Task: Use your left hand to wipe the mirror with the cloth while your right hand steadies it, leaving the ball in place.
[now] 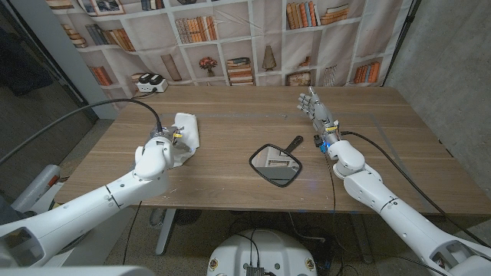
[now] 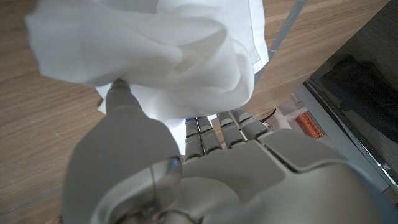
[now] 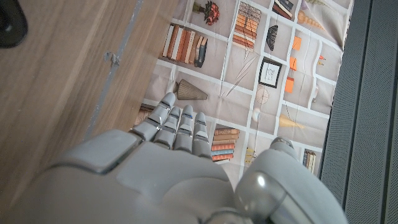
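Nearest the robot, the hand mirror [image 1: 277, 165] lies flat on the wooden counter [image 1: 230, 115], close to the front edge and about midway between the two arms. Glass faces up and reflects pale shapes; its black handle [image 1: 294, 143] points away and to the robot's right. Neither hand touches it.

Left hand [image 1: 156, 152]: over the counter on the robot's left, well apart from the mirror. It holds the white cloth [image 1: 186, 134], which bunches up beyond and beside the hand, part of it draped onto the counter. In the left wrist view the cloth [image 2: 155, 56] is gathered in folds over the fingers [image 2: 214, 130], which are nearly straight; thumb tip pressed into the fabric.

Right hand [image 1: 322, 119]: farther back on the robot's right, beyond the mirror's handle and apart from it. Stands with fingers [image 1: 311, 102] extended away from the robot, close side by side, holding nothing. The right wrist view shows the same: fingers [image 3: 177, 124] straight and nearly together, thumb set apart, wood grain alongside.

A dark rounded edge [image 3: 11, 22] shows at that view's corner; cannot tell what it is.

Behind the counter: a backdrop printed with bookshelves [image 1: 230, 38], and a white box-like item [image 1: 151, 82] at the far left edge.
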